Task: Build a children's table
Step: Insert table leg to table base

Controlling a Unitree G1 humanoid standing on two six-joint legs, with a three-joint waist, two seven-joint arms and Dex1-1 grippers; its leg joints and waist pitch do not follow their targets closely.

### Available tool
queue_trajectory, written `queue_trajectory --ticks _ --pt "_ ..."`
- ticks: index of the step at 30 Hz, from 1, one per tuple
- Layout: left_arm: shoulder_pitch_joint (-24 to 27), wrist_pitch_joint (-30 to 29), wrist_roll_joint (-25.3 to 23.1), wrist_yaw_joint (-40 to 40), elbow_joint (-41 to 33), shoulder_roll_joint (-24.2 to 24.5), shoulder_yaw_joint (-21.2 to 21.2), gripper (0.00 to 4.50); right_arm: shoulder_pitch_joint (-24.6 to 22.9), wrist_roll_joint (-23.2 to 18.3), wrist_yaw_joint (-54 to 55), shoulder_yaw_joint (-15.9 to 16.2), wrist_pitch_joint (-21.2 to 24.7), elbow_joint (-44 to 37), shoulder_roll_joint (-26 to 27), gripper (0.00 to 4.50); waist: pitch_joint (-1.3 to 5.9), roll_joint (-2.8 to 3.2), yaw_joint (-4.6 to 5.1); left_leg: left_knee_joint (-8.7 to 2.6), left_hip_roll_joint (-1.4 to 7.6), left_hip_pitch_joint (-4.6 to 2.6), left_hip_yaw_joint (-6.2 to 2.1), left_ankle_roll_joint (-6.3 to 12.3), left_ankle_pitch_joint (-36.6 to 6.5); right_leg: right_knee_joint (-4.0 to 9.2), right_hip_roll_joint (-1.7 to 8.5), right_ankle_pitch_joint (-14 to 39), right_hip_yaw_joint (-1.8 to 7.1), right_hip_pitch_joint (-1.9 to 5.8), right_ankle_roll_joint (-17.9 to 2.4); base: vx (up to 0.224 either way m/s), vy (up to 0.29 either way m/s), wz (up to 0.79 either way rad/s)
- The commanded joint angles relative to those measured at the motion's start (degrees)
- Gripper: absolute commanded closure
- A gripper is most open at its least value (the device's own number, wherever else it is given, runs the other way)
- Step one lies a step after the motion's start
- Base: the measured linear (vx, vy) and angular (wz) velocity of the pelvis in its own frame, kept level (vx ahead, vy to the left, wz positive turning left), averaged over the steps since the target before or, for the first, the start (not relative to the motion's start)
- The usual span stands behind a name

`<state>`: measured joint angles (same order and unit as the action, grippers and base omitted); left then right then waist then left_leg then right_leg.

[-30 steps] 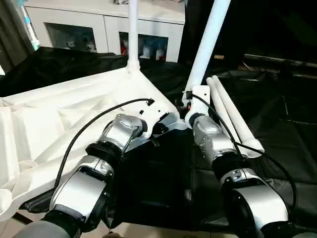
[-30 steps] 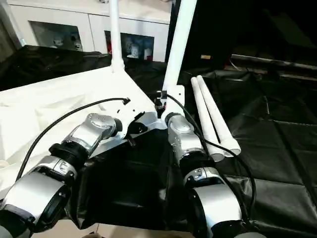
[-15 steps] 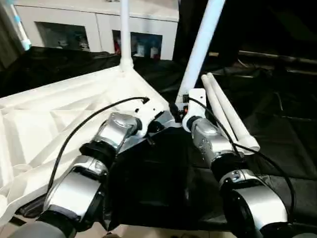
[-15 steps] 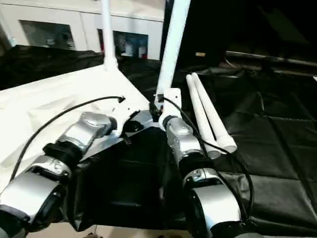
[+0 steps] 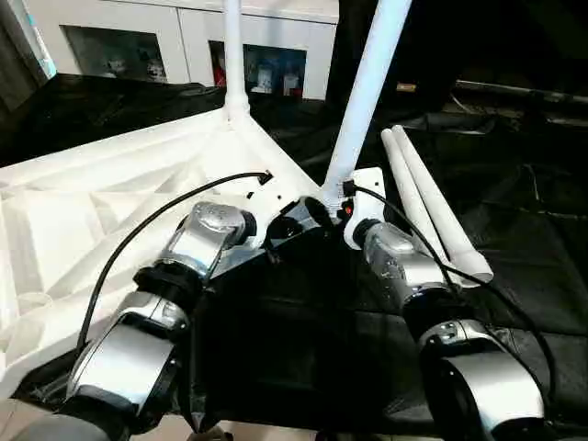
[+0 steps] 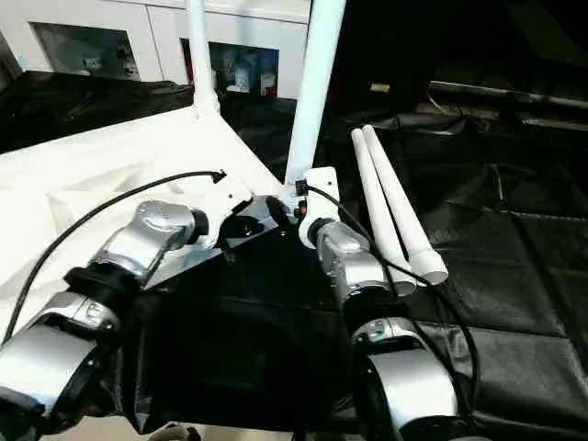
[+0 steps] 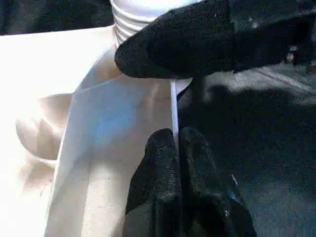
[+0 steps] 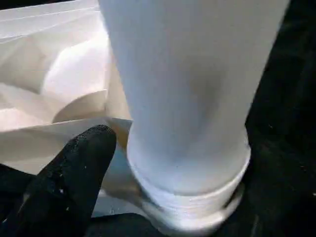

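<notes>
1. Nearest: two silver arms reaching forward over the black sheet (image 5: 276, 349) to the near corner of the tabletop (image 5: 83, 230), lying upside down, ribs up.
2. Left end effector (image 7: 174, 148): shut tight on the thin edge of the tabletop, fingers pressed together with the white rim between them. Holding that corner, it seems.
3. Right end effector (image 5: 333, 209): right beside the base of the second leg (image 5: 366, 87), one black finger (image 8: 69, 173) close against it. Open, not closed around the leg.
4. Second leg: leaning, its ringed end at the corner socket. Looks not fully in yet; likely the step in hand.
5. To the right: two spare legs (image 5: 432, 202) lying side by side on the black sheet, waiting.
6. Farther: first leg (image 5: 232, 50) standing up straight in the far corner. Done, by the look of it.
7. Left to do: seat the second leg, then fit two more.
</notes>
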<state>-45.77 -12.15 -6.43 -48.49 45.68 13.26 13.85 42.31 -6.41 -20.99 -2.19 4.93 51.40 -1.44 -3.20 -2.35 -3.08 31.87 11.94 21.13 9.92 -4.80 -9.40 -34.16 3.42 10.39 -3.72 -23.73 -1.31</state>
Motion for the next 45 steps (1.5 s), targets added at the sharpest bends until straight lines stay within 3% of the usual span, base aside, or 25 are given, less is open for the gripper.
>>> queue_trajectory --ticks 1,7,17,28,37,39,42,43,45 --pt "0.6 2.0 0.9 -2.9 -3.1 0.7 0.9 4.5 -1.1 0.3 -3.5 1.0 1.5 -3.7 -2.0 0.33 4.1 0.29 -0.29 -2.67 1.36 -0.7 0.32 3.64 -6.2 2.58 4.32 -1.8 2.89 4.15 -15.1 0.0 0.0 0.0" --pt "2.8 2.9 2.5 -7.7 -6.0 2.8 0.8 4.5 -3.7 1.4 -11.0 4.1 3.7 -8.8 -6.7 0.33 4.15 0.04 -0.66 -2.44 1.28 -0.62 0.36 4.27 -4.9 2.25 4.25 -3.4 2.9 4.33 -14.9 0.0 0.0 0.0" --pt "5.7 3.6 4.0 -14.0 -10.0 4.8 1.2 4.5 -8.2 1.3 -24.6 8.9 5.0 -17.4 -13.7 0.33 3.9 -0.07 -0.9 -2.34 1.31 -0.64 0.29 3.46 -7.5 2.72 4.23 2.7 2.88 4.12 -13.6 0.0 0.0 0.0" --pt "7.0 2.9 4.7 -17.1 -12.8 5.3 1.6 4.5 -8.5 0.3 -26.6 9.4 6.1 -19.1 -14.0 0.33 3.96 -0.04 -1.26 -2.13 1.28 -0.71 0.24 2.7 -8.2 2.68 4.14 5.1 2.88 3.83 -13.0 0.0 0.0 0.0" --pt "7.7 2.5 4.6 -17.9 -14.2 5.6 1.8 4.5 -9.1 0.2 -26.9 9.4 6.6 -19.4 -13.5 0.33 4.16 -0.11 -1.89 -1.99 1.26 -0.68 0.25 2.89 -6.6 2.26 4.16 2.7 2.87 3.92 -13.1 0.0 0.0 0.0" --pt "7.8 2.6 4.5 -18.1 -14.2 5.8 1.7 4.5 -9.2 0.2 -27.0 9.4 6.5 -19.2 -13.6 0.69 4.18 -0.09 -1.92 -1.95 1.23 -0.71 0.27 2.97 -6.4 2.22 4.13 2.2 2.85 3.9 -13.2 0.0 0.0 0.0" --pt "7.9 2.7 4.4 -18.2 -14.3 5.9 1.8 4.5 -9.2 0.3 -27.4 9.8 6.3 -19.1 -13.7 0.72 4.2 -0.15 -1.93 -1.91 1.18 -0.6 0.26 2.97 -6.5 2.22 4.19 2.6 2.84 4.02 -13.0 0.0 0.0 0.0" --pt "8.0 2.6 4.3 -18.2 -14.5 5.9 1.8 4.5 -9.4 0.4 -27.7 10.1 6.2 -19.2 -13.8 0.99 4.21 -0.26 -1.94 -1.91 1.22 -0.65 0.26 3.02 -6.4 2.2 4.17 2.7 2.84 3.99 -13.0 0.0 0.0 0.0" --pt "8.1 2.6 4.3 -18.2 -14.6 5.9 1.8 4.5 -9.5 0.5 -27.8 10.3 6.1 -19.3 -13.9 1.1 4.23 -0.18 -1.93 -1.89 1.21 -0.63 0.26 3.11 -6.1 2.14 4.13 2.3 2.83 3.98 -13.0 0.0 0.0 0.0"
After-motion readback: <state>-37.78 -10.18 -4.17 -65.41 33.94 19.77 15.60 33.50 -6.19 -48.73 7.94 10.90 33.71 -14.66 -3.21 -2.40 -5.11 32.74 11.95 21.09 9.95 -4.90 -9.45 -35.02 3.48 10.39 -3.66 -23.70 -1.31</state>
